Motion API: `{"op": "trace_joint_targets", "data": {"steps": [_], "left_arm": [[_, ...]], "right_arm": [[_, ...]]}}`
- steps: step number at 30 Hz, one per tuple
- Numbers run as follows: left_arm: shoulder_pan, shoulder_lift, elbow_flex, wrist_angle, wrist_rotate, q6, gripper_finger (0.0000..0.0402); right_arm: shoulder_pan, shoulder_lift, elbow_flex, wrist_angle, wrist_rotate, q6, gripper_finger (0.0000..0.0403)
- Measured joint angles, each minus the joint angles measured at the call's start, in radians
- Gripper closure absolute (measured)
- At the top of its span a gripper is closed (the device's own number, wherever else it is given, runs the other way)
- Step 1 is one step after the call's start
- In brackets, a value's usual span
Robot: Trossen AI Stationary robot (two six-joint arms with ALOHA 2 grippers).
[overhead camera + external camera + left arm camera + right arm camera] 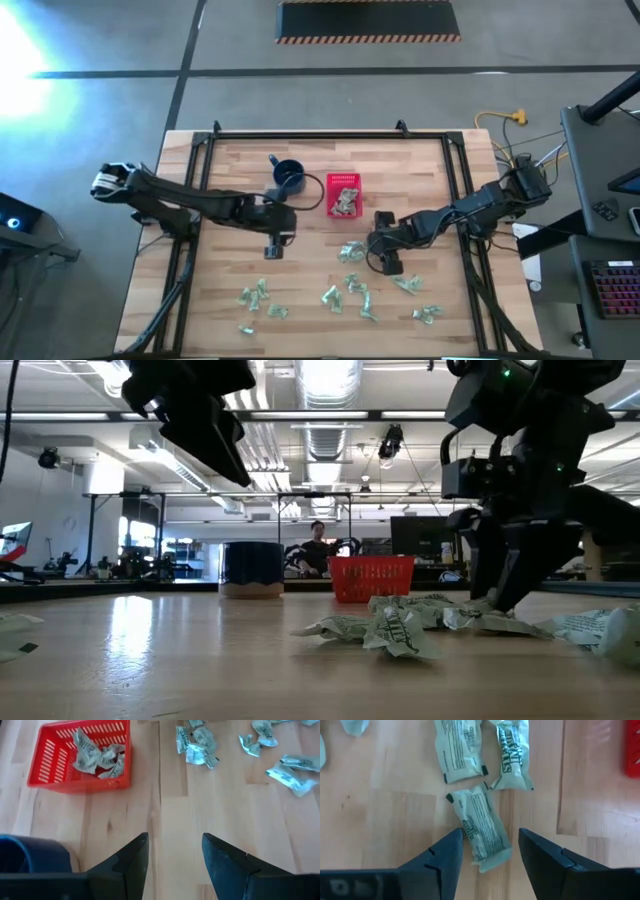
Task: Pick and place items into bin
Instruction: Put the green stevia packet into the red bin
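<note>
My right claw hangs spread astride one pale packet on the worktop, ready to pinch it for the red basket nearby, while my left claw waits spread and empty beside that basket.

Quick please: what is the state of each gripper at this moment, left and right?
Left gripper: open, holding nothing, above bare table near the red basket.
Right gripper: open, holding nothing, fingers on either side of a pale green packet.
</note>
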State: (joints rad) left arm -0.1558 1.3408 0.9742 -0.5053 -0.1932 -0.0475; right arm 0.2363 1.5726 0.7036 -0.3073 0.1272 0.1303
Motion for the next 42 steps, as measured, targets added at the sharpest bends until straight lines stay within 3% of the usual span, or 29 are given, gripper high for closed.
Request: {"op": "trace_joint_targets", "data": {"steps": [17, 26, 30, 35, 42], "left_arm": [[-0.024, -0.068, -0.091, 0.026, -0.005, -0.070, 0.0233], [-0.050, -0.072, -0.107, 0.029, -0.005, -0.080, 0.0233], [-0.059, -0.072, -0.118, 0.025, -0.005, -0.082, 0.0233], [-0.074, -0.066, -0.123, 0.024, -0.006, -0.107, 0.0233], [-0.115, -0.066, -0.136, 0.026, -0.005, -0.156, 0.0233]], "right_arm": [[0.000, -0.014, 0.001, -0.033, 0.000, 0.005, 0.0389], [0.001, -0.076, 0.055, -0.115, 0.019, -0.006, 0.0394], [0.000, -0.124, 0.081, -0.103, 0.172, -0.072, 0.0394], [-0.037, -0.148, 0.093, 0.055, 0.416, -0.219, 0.0394], [-0.176, -0.133, 0.093, 0.236, 0.430, -0.317, 0.0394]]}}
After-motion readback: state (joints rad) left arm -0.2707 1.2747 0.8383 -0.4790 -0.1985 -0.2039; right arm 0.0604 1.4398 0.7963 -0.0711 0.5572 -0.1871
